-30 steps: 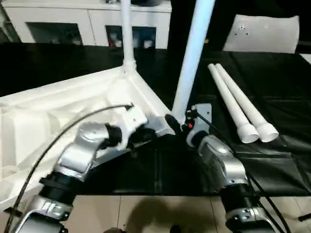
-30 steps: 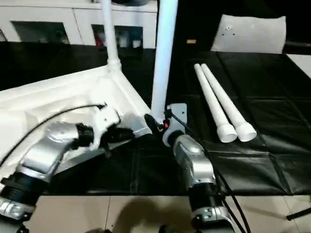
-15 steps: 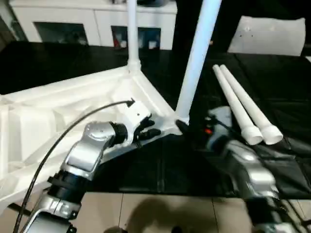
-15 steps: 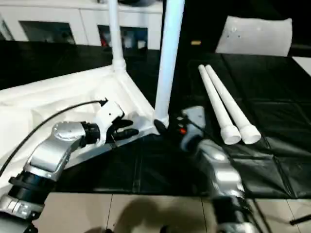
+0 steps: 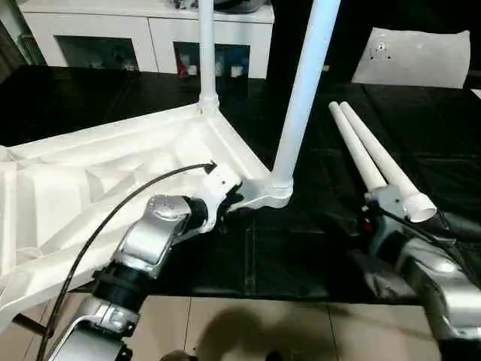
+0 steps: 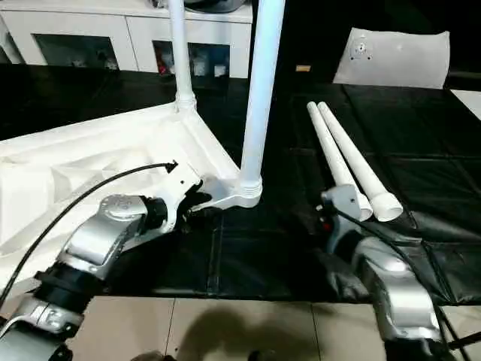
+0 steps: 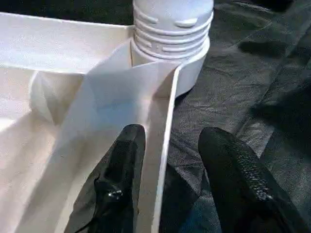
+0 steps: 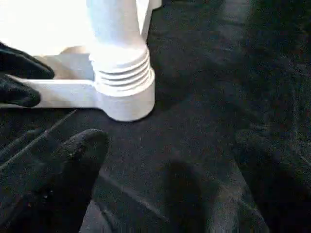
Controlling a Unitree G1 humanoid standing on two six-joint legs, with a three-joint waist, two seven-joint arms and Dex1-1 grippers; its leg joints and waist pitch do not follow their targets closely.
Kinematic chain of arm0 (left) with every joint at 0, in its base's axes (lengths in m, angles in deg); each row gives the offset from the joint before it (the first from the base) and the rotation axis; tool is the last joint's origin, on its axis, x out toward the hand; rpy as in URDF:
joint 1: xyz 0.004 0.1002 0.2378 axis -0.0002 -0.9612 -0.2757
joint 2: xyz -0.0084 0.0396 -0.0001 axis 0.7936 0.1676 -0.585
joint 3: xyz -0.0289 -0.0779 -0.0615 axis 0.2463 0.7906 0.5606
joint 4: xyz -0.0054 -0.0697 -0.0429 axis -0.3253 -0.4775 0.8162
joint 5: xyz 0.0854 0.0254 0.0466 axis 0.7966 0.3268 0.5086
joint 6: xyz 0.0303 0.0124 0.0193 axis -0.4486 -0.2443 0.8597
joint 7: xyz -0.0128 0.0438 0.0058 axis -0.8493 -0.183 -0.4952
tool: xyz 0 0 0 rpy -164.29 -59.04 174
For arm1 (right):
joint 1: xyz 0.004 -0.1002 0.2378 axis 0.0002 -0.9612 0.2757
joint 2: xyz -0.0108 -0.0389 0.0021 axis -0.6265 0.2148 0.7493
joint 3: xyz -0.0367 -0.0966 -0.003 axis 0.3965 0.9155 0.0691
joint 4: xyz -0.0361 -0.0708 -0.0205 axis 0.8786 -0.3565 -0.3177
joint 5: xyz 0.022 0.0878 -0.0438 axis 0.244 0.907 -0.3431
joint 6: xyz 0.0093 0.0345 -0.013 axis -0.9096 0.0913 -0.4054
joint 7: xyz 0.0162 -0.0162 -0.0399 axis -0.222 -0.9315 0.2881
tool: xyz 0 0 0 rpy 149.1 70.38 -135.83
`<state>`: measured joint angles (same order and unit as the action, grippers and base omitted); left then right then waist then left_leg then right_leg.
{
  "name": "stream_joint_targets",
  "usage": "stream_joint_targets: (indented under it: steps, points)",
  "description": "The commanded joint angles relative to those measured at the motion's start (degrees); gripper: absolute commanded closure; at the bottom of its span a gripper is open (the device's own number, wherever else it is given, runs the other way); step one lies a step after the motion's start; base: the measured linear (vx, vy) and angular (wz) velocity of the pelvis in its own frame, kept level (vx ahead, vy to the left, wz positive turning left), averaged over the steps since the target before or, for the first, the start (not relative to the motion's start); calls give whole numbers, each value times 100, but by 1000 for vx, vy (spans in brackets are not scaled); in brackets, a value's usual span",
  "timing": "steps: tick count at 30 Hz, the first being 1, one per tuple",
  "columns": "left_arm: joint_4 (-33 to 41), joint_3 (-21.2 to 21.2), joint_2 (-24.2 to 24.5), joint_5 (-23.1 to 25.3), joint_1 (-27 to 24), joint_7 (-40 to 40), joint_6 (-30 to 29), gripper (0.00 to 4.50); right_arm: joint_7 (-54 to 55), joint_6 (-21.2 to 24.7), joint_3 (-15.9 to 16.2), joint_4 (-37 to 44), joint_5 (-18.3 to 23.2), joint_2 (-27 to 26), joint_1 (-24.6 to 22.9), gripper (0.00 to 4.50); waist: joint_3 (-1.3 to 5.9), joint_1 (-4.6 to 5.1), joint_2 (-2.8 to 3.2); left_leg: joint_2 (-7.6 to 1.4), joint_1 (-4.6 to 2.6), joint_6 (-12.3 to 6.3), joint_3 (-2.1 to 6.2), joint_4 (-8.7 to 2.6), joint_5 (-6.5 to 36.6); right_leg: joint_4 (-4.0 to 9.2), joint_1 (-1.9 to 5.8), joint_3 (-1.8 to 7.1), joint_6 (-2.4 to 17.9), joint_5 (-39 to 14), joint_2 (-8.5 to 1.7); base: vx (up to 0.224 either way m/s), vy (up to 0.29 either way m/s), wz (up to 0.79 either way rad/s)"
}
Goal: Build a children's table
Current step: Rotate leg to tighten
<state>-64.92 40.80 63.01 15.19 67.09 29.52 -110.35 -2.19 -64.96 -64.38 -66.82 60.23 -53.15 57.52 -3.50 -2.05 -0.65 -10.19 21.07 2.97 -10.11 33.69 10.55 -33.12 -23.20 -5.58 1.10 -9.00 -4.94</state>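
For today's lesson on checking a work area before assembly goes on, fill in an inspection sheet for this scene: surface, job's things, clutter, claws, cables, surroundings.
Surface: black mat over a pale tiled floor.
Job's things: white tabletop lying underside up; near leg upright in a corner socket; far leg upright in another corner; two loose legs lying side by side on the mat.
Clutter: flat white sheet at the far right.
Claws: left claw open, its fingers astride the tabletop rim by the socket; right claw open, clear of the near leg, close to the loose legs' ends.
Cables: black cable arching over the left arm; another on the right forearm.
Surroundings: white glass-door cabinets behind.
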Motion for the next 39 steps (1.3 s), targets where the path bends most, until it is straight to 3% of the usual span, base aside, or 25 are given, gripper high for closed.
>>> stream_joint_targets:
  steps: [1, 3, 10, 19, 23, 28, 34, 39]
  points:
    - [-159, -40, -3, 54, 157, 40, 91, 271, -28, 46, 107, 135, -102, 62, -52, 0, 394, -29, -51, -261, -12, -438, 90, -367, 1174, 469, 307, 281, 782, -2061, -368, 0, 0, 0]
    - [-288, -100, 34, 138, 211, 85, 170, 281, -22, 17, 171, 140, -121, 54, -55, 0, 393, -35, -28, -259, -15, -437, 94, -367, 1175, 466, 308, 277, 788, -2072, -367, 0, 0, 0]
    - [-687, -196, 82, 256, 412, 61, 390, 343, -17, 111, 359, 292, -126, 18, -56, 0, 402, -50, -39, -273, -13, -456, 97, -367, 1106, 431, 323, 284, 877, -1784, -370, 0, 0, 0]
    - [-1076, -493, 177, 422, 640, -285, 752, 421, -109, 89, 497, 315, -136, 55, -31, 0, 385, -60, -30, -271, -31, -348, 113, -382, 1379, 494, 303, 276, 714, -2271, -384, 0, 0, 0]
    - [-1214, -626, 262, 453, 739, -511, 950, 448, -137, 87, 523, 338, -122, 71, -13, 0, 409, -67, -26, -276, -16, -357, 116, -374, 1242, 445, 327, 284, 779, -1981, -389, 0, 0, 0]
    - [-1382, -644, 304, 455, 830, -710, 1230, 448, -135, 75, 550, 347, -120, 77, 15, 0, 418, -76, -22, -279, -17, -420, 102, -361, 1093, 399, 344, 290, 999, -1570, -392, 0, 0, 0]
    - [-1252, -714, 603, 358, 598, -1284, 1981, 448, -205, 26, 602, 335, -103, 29, 180, 0, 402, -81, -8, -294, -31, -344, 115, -384, 1269, 418, 335, 294, 950, -1816, -406, 0, 0, 0]
    - [-1208, -604, 931, -144, 393, -2517, 2533, 448, -473, -29, 658, 326, 3, 73, 319, 0, 396, -81, 20, -303, -65, -271, 104, -399, 1341, 399, 306, 313, 992, -1766, -401, 0, 0, 0]
